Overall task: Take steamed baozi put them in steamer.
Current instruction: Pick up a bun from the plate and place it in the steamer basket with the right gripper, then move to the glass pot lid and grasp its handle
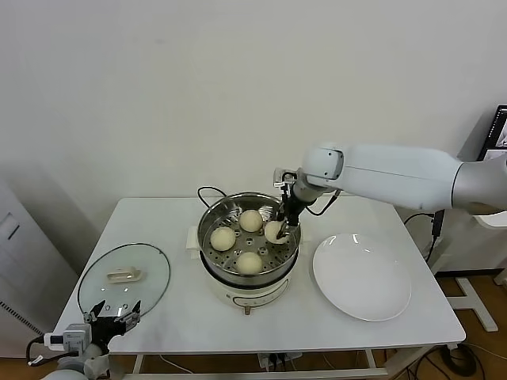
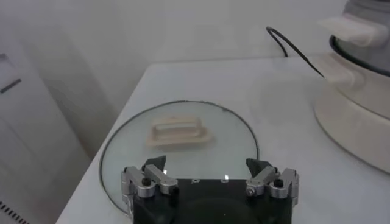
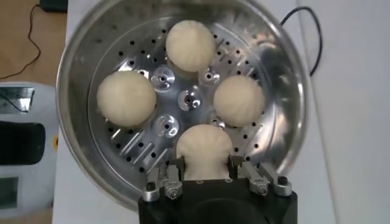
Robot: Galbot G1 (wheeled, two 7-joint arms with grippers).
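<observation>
Head camera looks down; wrist cameras sit close above steamer [image 3: 183, 97] and lid [image 2: 180, 146].

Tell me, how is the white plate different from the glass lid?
The plate is solid white, while the lid is see-through glass. The plate is bare on top; the lid has a pale handle in its middle. The plate lies to the right of the steamer, the lid to its left, by the left gripper. Both are round and lie flat on the table.
</observation>
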